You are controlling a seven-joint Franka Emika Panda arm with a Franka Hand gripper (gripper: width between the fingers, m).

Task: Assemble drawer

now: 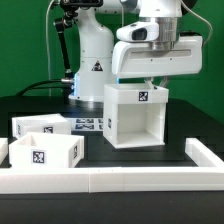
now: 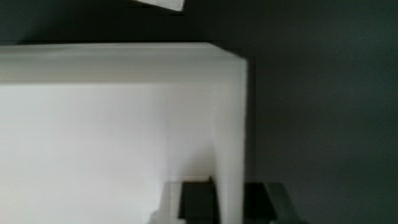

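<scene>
The large white boxy shell point(image 1: 135, 115) stands on the black table at the middle, its open side facing the exterior view, with a tag on its upper face. My gripper point(image 1: 152, 82) hangs straight over the shell's top edge. In the wrist view my gripper point(image 2: 228, 203) has its dark fingers point(image 2: 196, 203) on either side of a thin upright wall of the shell point(image 2: 107, 130), touching it. Two small open-topped trays lie at the exterior view's left, one in front point(image 1: 45, 152) and one behind it point(image 1: 38, 124).
The marker board point(image 1: 88, 124) lies flat between the trays and the shell. A long white border rail point(image 1: 110, 180) runs along the front and turns back at the exterior view's right point(image 1: 205, 155). The arm's white base point(image 1: 95, 55) stands behind.
</scene>
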